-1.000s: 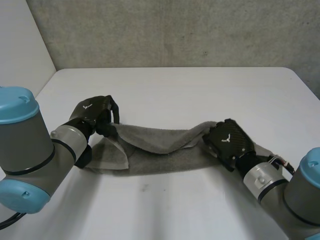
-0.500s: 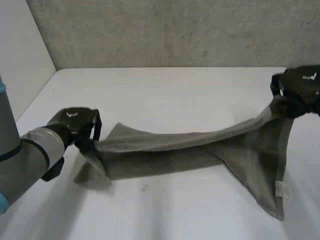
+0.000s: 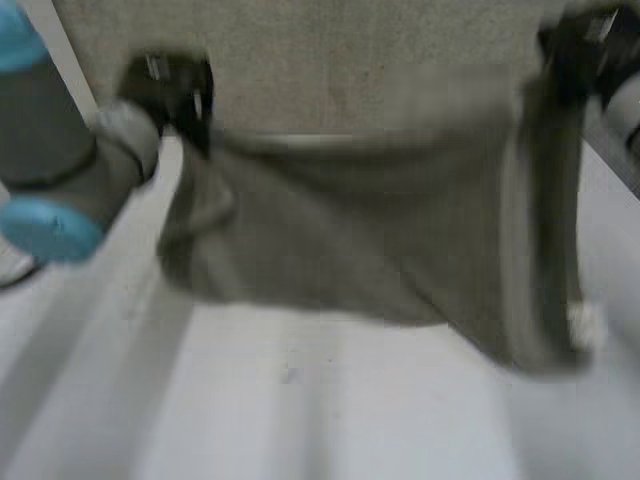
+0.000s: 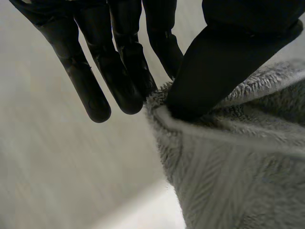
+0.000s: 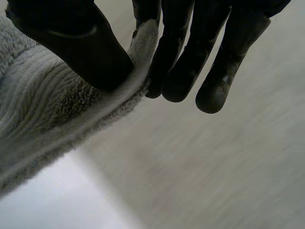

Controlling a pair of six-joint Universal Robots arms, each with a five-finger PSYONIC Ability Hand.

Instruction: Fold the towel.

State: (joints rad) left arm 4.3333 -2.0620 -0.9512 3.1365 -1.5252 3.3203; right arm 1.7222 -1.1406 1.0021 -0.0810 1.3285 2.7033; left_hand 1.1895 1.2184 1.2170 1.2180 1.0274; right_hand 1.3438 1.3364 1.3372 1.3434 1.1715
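Observation:
The grey towel (image 3: 380, 230) hangs spread in the air between my two raised hands, its lower edge just above the white table (image 3: 300, 420). My left hand (image 3: 170, 85) holds the towel's upper left corner. Its thumb presses the towel's hem (image 4: 224, 157) against the fingers (image 4: 119, 81). My right hand (image 3: 585, 40) holds the upper right corner. There the thumb (image 5: 90, 52) pinches the towel's edge (image 5: 57, 109) against the fingers (image 5: 181, 71). A white label (image 3: 583, 325) hangs near the towel's lower right corner.
A grey wall (image 3: 350, 60) stands behind the table. My left arm (image 3: 60, 160) rises at the left side, over the table's left edge.
Both hands have risen high and lifted the towel off the table. It now hangs spread out between them, where before it lay stretched in a twisted band.

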